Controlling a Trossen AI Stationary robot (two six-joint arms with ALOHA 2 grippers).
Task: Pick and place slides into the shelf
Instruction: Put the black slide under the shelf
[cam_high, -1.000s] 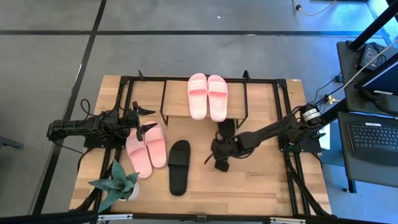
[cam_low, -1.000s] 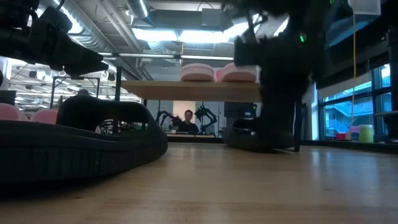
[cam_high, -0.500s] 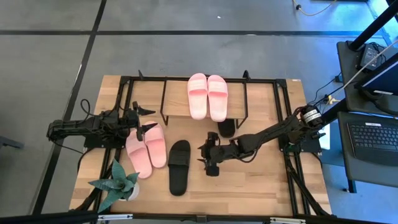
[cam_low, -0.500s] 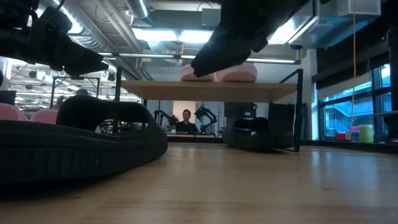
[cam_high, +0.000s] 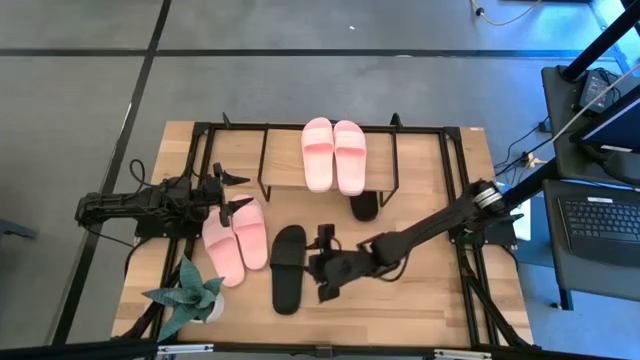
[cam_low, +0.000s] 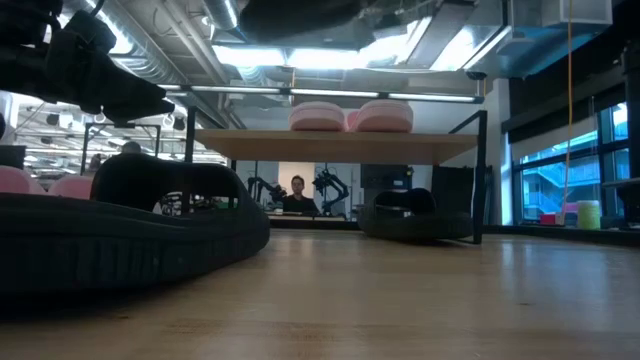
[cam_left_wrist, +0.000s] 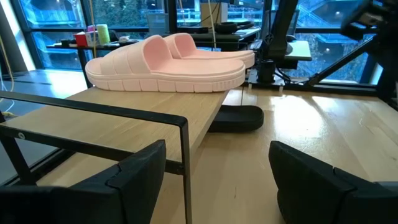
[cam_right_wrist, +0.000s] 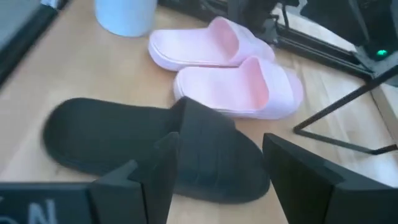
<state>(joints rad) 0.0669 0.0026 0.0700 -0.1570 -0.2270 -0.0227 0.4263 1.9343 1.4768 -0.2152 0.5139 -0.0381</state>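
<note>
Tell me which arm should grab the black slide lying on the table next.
Right. The right end effector hovers open beside the black slide, which fills its wrist view. The left end effector waits over the pink pair on the table.

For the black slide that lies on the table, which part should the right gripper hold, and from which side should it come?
Probably the wide strap of the black slide, from above. The slide lies flat, sole down, and the strap arches over it, so one finger can slip under. The right gripper, jaws open, is beside that strap on the side away from the pink pair.
</note>
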